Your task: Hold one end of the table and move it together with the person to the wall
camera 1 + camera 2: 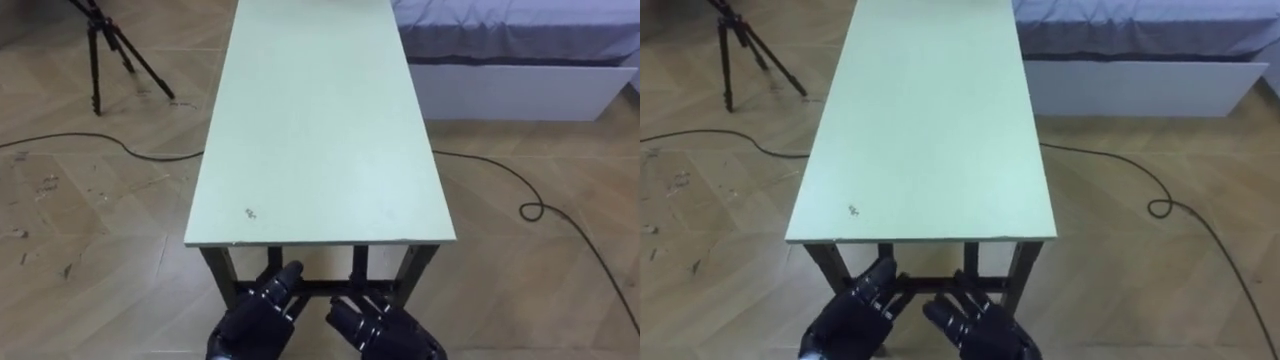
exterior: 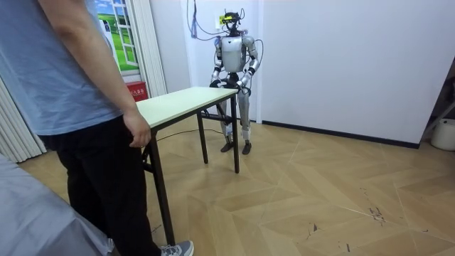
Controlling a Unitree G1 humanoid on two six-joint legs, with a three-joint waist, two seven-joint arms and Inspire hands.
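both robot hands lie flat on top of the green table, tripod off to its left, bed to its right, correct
Not on top: the left eye view shows the left hand and right hand below the near edge of the table. The rest holds.

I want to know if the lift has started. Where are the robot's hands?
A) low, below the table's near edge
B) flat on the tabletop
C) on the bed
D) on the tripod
A: the left hand and the right hand both show low, below the near edge of the table, with their fingers straight and pointing toward it.
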